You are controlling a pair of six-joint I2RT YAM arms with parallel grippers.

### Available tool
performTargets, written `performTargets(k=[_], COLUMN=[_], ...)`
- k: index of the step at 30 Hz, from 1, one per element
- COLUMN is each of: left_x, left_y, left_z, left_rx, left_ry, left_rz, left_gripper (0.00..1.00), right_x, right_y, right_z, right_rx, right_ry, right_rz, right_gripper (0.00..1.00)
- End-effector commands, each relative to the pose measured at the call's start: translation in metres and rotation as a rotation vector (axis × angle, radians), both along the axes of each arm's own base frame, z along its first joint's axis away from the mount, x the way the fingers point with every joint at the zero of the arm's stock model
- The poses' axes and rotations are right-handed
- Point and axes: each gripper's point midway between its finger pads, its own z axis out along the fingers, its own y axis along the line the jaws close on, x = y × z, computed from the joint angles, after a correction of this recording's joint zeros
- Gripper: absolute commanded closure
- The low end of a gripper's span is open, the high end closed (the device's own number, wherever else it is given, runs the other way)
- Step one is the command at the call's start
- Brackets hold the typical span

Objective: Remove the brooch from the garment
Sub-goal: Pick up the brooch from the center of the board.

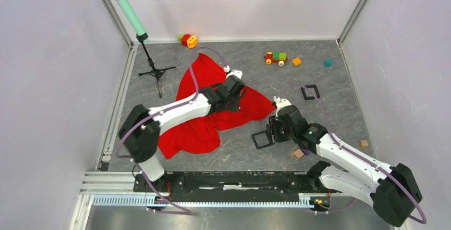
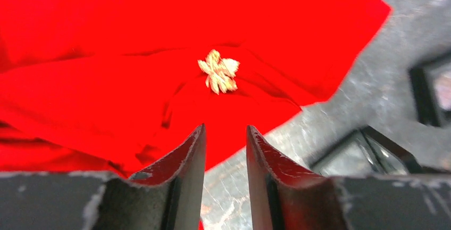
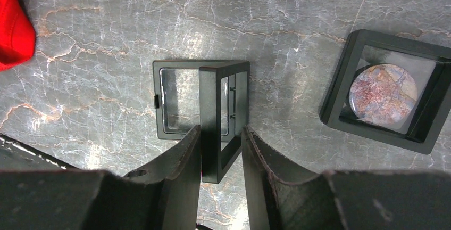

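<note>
Fingers [image 2: 192,158] of the left gripper [image 2: 225,134] are parted by a narrow gap with nothing between them, hanging low over the red cloth garment [image 2: 106,81] near its edge. The small pale gold flower-shaped brooch [image 2: 218,71] sits on the garment among shallow folds, just past the fingertips and apart from them. In the top view the left gripper covers the right part of the garment and almost hides the brooch. The right gripper [image 3: 222,153] is off the garment, over the grey marbled tabletop [image 3: 80,81] just beside the garment's near right edge. Its fingers [image 3: 181,161] straddle the upright hinged lid [image 3: 218,113] of an open black square display box [image 3: 173,99]. One finger looks to be against the lid, but I cannot tell whether the lid is actually clamped. A second black square box [image 3: 343,78] holding a round mottled pink stone [image 3: 383,91] lies farther from the garment, apart from the open box. Past the garment's far side in the top view are a mint green microphone on a black tripod stand [image 1: 127,9], red and orange ring toys [image 1: 187,40], a colourful toy train [image 1: 275,57], an orange block [image 1: 297,62] and a teal block [image 1: 327,63].
</note>
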Motion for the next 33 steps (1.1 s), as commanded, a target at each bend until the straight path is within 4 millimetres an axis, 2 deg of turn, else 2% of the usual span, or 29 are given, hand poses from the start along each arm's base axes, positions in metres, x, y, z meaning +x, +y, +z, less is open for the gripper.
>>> performTargets(k=[1, 5, 7, 8, 12, 16, 20, 24, 26, 27, 30, 31, 33], left_x=[0.028, 0.042, 0.048, 0.05, 0.056, 0.052, 0.049, 0.051, 0.053, 0.053, 0.055, 0.055, 0.053], left_y=[0.008, -0.007, -0.009, -0.008, -0.007, -0.025, -0.033, -0.037, -0.037, -0.035, -0.028, -0.025, -0.019], left_z=[-0.018, -0.033, -0.04, -0.045, -0.055, -0.067, -0.073, -0.064, -0.054, -0.052, -0.035, -0.029, -0.022], left_rx=[0.167, 0.09, 0.045, 0.032, 0.003, -0.113, -0.146, -0.18, -0.201, -0.203, -0.201, -0.195, -0.168], left_ry=[0.007, 0.073, 0.111, 0.132, 0.167, 0.254, 0.283, 0.253, 0.196, 0.171, 0.069, 0.038, -0.006], left_rz=[0.014, 0.005, 0.013, 0.021, 0.043, -0.008, -0.029, -0.048, -0.069, -0.074, -0.096, -0.108, -0.128], left_gripper=[0.62, 0.56, 0.44, 0.42, 0.4, 0.52, 0.65, 0.82, 0.88, 0.91, 0.96, 0.97, 0.98], right_x=[0.012, 0.011, 0.011, 0.011, 0.011, 0.011, 0.011, 0.012, 0.013, 0.014, 0.02, 0.023, 0.029], right_y=[0.001, 0.002, 0.002, 0.001, 0.003, 0.003, 0.003, 0.003, 0.003, 0.003, 0.003, 0.003, 0.003], right_z=[0.013, 0.011, 0.012, 0.012, 0.014, 0.015, 0.015, 0.016, 0.019, 0.021, 0.032, 0.037, 0.048], right_rx=[-0.01, -0.007, -0.008, -0.006, 0.007, 0.006, 0.008, 0.01, 0.015, 0.016, 0.011, 0.01, 0.009], right_ry=[-0.046, -0.044, -0.047, -0.049, -0.053, -0.057, -0.056, -0.06, -0.068, -0.072, -0.102, -0.114, -0.14], right_rz=[-0.001, 0.01, 0.011, 0.009, 0.015, 0.021, 0.019, 0.018, 0.017, 0.019, 0.013, 0.009, 0.004], right_gripper=[0.62, 0.62, 0.62, 0.62, 0.62, 0.62, 0.62, 0.62, 0.62, 0.59, 0.33, 0.27, 0.25])
